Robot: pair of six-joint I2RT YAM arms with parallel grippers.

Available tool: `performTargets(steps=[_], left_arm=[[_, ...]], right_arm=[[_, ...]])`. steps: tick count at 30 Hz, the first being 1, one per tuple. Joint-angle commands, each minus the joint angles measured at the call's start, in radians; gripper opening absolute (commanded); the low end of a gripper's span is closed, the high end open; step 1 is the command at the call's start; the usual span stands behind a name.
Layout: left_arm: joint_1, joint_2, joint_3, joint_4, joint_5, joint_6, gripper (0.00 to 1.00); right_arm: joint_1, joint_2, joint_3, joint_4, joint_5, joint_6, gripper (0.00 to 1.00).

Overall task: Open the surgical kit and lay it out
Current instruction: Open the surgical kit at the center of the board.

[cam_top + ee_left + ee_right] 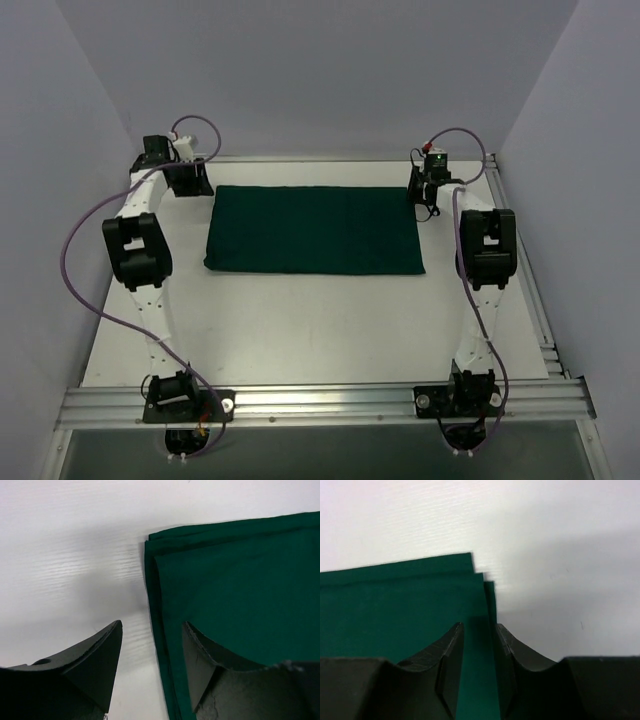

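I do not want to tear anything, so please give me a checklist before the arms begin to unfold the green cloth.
1. Folded green cloth lies flat on the white table: ok.
2. Left gripper open, astride the cloth's far-left edge: ok.
3. Right gripper above the stacked layers at the far-right corner: ok.
4. Right gripper pinching a layer: cannot tell.
5. What is wrapped inside the folds: cannot tell.
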Motion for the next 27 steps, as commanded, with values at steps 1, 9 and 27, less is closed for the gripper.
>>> performTargets(steps=[1, 9, 27], left_arm=[[-0.032, 0.078, 0.147, 0.003, 0.044, -0.032, 0.6], [-0.043, 0.306, 0.444, -0.069, 0.021, -0.109, 0.59], [-0.083, 0.346, 0.454, -0.022, 0.038, -0.104, 0.52]], right_arm=[[-0.001, 0.062, 0.141, -0.066, -0.06, -0.055, 0.27], [-0.015, 0.154, 0.189, -0.024, -0.094, -0.046, 0.26], [-0.014, 0.193, 0.235, -0.036, -0.061, -0.052, 0.33]])
